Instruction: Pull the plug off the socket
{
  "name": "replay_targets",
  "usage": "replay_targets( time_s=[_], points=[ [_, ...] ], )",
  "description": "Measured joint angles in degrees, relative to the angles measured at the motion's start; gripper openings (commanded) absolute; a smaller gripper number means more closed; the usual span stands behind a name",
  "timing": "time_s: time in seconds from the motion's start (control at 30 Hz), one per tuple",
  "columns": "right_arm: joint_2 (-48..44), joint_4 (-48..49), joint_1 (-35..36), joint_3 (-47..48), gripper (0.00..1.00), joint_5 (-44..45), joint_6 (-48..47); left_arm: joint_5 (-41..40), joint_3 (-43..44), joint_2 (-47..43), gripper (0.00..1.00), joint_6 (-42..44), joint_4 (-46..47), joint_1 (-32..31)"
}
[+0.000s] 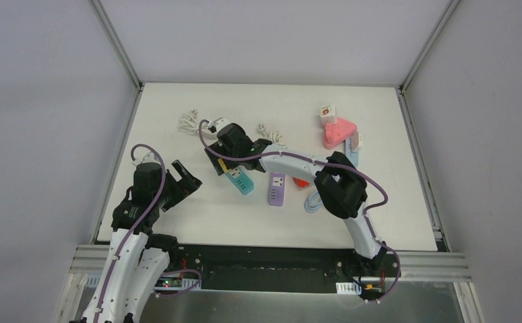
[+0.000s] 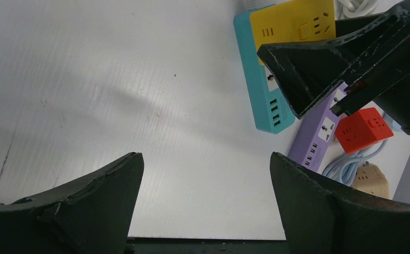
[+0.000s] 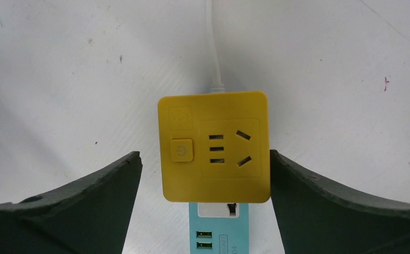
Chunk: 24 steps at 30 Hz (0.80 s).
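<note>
The right gripper [image 3: 205, 153] is spread wide, one dark finger on each side of the yellow cube plug [image 3: 214, 147], and neither finger touches it. The plug's top face has a round power symbol on a square button [image 3: 181, 150], three short slots and two slanted ones beside it, and a faint embossed square in one corner that cannot be read. A white cord [image 3: 212, 42] leaves its far edge across the table [image 3: 60, 63]. The plug sits on the far end of the teal power strip [image 3: 218, 227]. Part of a socket opening and two USB ports show just below the cube, along with a line of print too small to read.

The left gripper [image 2: 206, 156] is also open wide, over bare table and holding nothing, well to the left of the strip.

Beside the teal strip lies a purple power strip [image 2: 316, 137]. A red cube adapter [image 2: 362, 129] sits at its far side on a coiled light blue cable [image 2: 345, 164], and a beige cube [image 2: 369, 180] is next to that. In the overhead view a pink block [image 1: 339, 132] and a white cube [image 1: 327, 113] with a small, illegible sticker stand near the far right edge. Loose white cables [image 1: 190, 122] lie behind the right wrist.
</note>
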Motion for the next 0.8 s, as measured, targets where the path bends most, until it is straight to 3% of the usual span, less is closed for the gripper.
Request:
replay_targets(
  time_s=[0.1,0.27,0.37,0.6,0.8],
  points=[
    [1.4,-0.35,0.02,1.73,0.77,0.33,-0.63,0.02,-0.28,0.63,0.92,-0.09,0.63,0.0],
    [3.02,-0.55,-0.17,3.54,0.45,2.29,-0.02,0.22,-0.74,2.1,0.92,-0.5,1.7,0.0],
    [3.19,-1.2,-0.22,4.17,0.33,3.04,2.01,1.51,-1.99,3.45,0.91,-1.49,3.74,0.0],
    [5.55,-6.49,0.63,9.25,0.32,8.52,9.77,8.61,-8.48,9.03,0.86,-5.42,12.68,0.0],
    [8.11,-11.58,1.77,14.38,0.33,12.57,16.87,15.87,-13.77,16.96,0.68,-9.77,26.56,-0.35]
  ],
)
